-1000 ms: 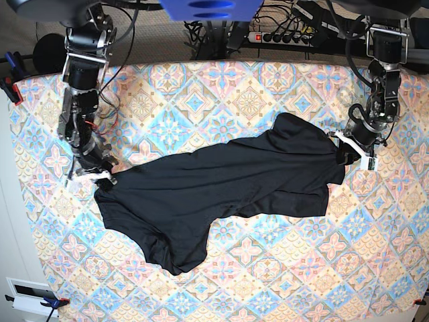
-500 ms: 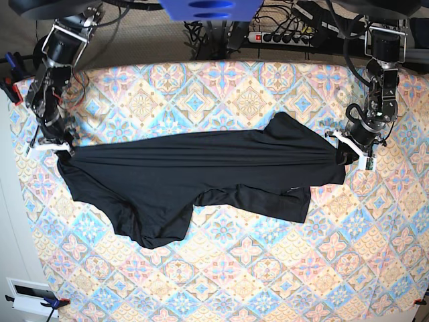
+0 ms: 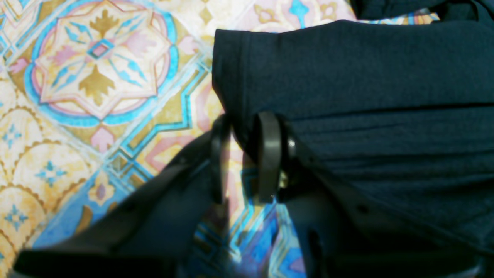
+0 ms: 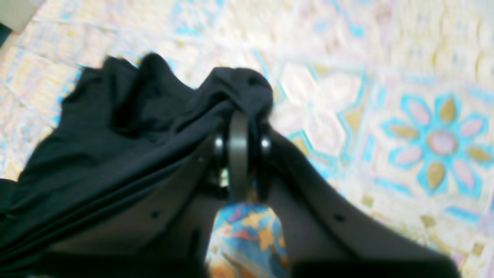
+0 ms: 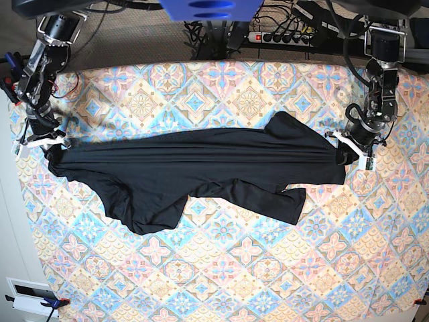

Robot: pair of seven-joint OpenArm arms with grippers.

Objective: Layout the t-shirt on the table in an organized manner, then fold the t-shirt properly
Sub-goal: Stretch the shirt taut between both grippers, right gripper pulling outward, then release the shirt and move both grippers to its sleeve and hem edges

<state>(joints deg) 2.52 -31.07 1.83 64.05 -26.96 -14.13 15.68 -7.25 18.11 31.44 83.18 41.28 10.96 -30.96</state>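
Though blurred, both jaws seemingly pinch the t-shirt [image 5: 201, 171], ends hidden.

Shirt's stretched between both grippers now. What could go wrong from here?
1. The right gripper pinches only a small bunched tip of the t-shirt; it may slip out.
2. The left gripper holds just the hem edge, so more tension could pull it free.
3. The lower part lies crumpled and may stay folded under.

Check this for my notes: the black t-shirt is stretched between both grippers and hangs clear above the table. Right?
Not quite. The black t-shirt is stretched between the left gripper and right gripper, but only its slack parts lie on the table, as the base view shows.
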